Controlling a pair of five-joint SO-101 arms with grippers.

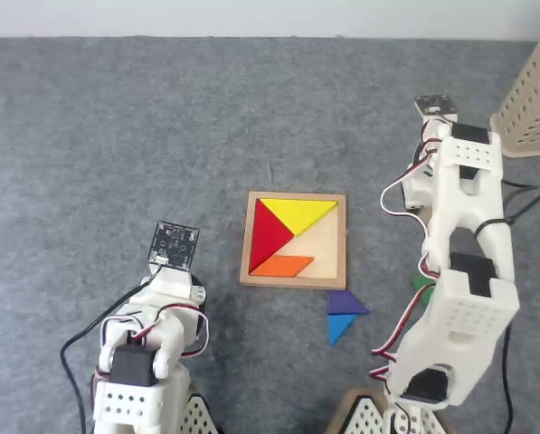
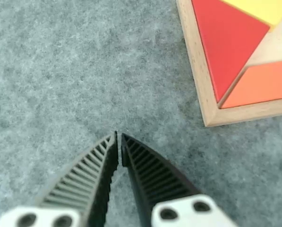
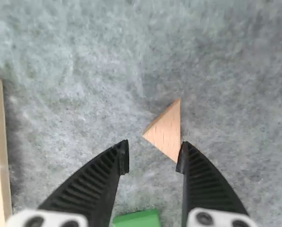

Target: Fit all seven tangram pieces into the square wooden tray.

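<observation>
The square wooden tray lies on the grey felt table, midway between the two arms. It has a pale raised rim and holds three pieces. A red triangle lies along the side nearest the left arm, a yellow triangle along the far side, and an orange parallelogram along the near side. The rest of the tray floor is bare wood.

Four pieces lie outside the tray. A purple piece and a blue triangle sit just beside each other near the tray's near corner, on the right arm's side. A green piece and a plain wood triangle lie on the felt under the right arm.

The right claw is spread open low over the felt, one finger beside the wood triangle, gripping nothing. The left claw is clenched tip to tip on nothing, over bare felt near the tray's corner.
</observation>
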